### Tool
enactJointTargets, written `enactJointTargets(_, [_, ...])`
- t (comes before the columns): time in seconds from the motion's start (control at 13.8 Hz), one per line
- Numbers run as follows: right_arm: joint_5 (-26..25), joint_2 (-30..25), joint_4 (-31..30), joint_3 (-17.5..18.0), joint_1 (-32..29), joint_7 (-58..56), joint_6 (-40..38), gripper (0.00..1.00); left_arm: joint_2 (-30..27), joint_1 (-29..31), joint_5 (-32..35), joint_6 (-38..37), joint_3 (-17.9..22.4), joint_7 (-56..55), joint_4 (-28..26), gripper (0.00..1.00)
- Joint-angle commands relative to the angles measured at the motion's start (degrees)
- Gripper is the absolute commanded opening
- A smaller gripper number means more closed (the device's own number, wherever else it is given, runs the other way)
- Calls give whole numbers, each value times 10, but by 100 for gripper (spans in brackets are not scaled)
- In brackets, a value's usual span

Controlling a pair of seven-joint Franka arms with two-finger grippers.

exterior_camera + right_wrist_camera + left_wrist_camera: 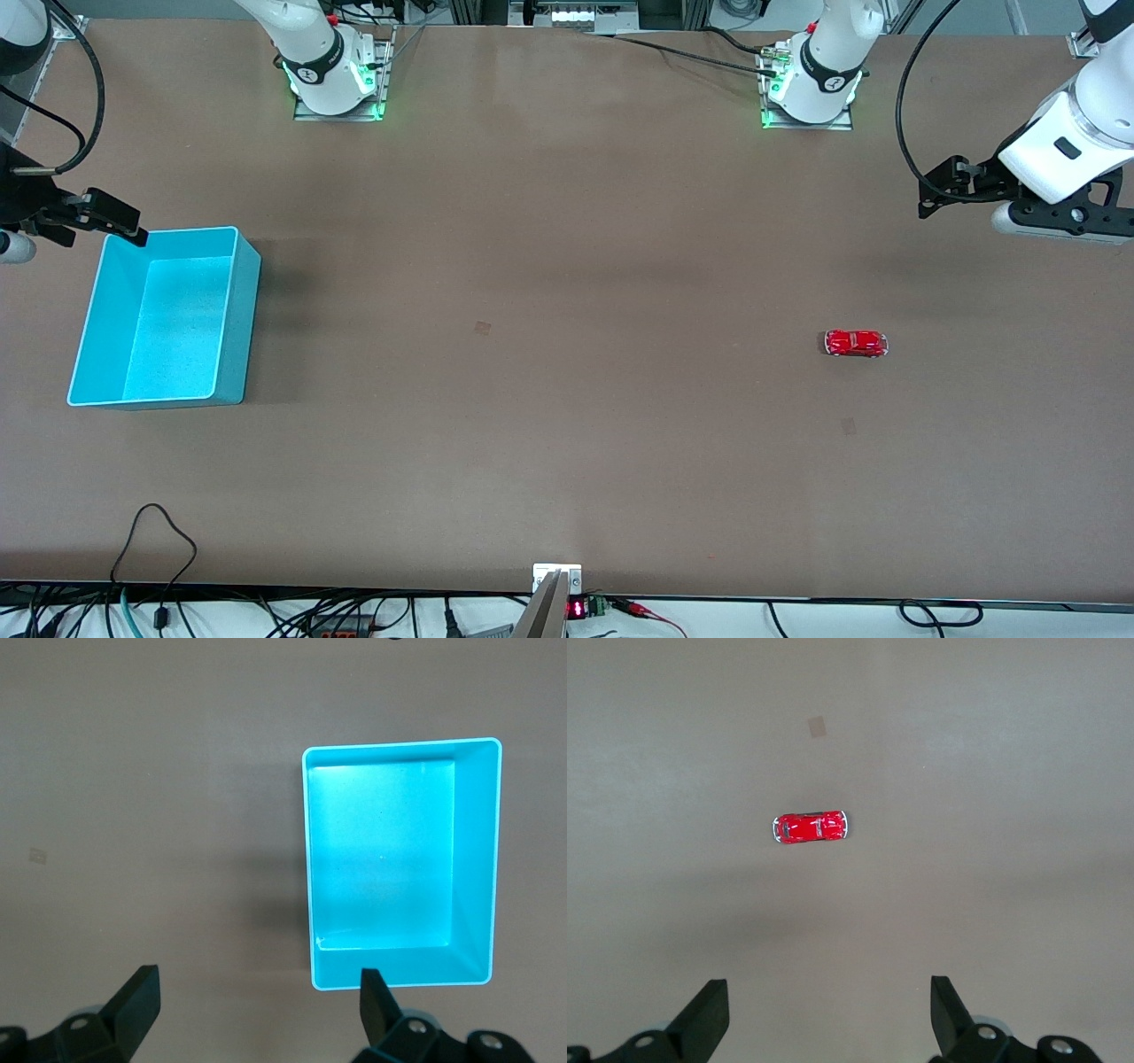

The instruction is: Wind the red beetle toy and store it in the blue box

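Nothing done: I see car [855, 343] untouched on worktop [549, 354], box [237, 328] empty, left gripper [828, 1014] and right gripper [257, 1010] jaws apart.

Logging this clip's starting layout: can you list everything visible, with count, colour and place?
red beetle toy: one, glossy red with silvery ends, on the table toward the left arm's end, untouched.
blue box: one, cyan-blue, nothing inside, toward the right arm's end.
table: one, brown.
cables: several, black, along the table edge nearest the front camera.
left tool: one, black, open, up above the table near the toy.
right tool: one, black, open, up beside the box's rim.
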Motion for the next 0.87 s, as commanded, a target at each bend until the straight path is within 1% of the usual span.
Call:
enactJointTargets(0.0, [-6, -3, 2, 0, 1, 0, -7, 100, 5, 3, -4, -15, -4, 12, 15, 100])
enactJointTargets(0.43, [-6, -3, 2, -1, 0, 0, -7, 100, 5, 2, -3, -20, -4, 10, 15, 100])
enactJointTargets(0.58, [-6, -3, 2, -1, 0, 0, -7, 100, 8, 2, -3, -53, -4, 9, 15, 100])
enactJointTargets(0.72, [-6, -4, 2, -1, 0, -1, -8, 100, 10, -3, -3, -108, -5, 8, 15, 100])
enactJointTargets(0.8, [-6, -5, 2, -1, 0, -1, -8, 100, 17, -4, -3, -118, -5, 9, 15, 100])
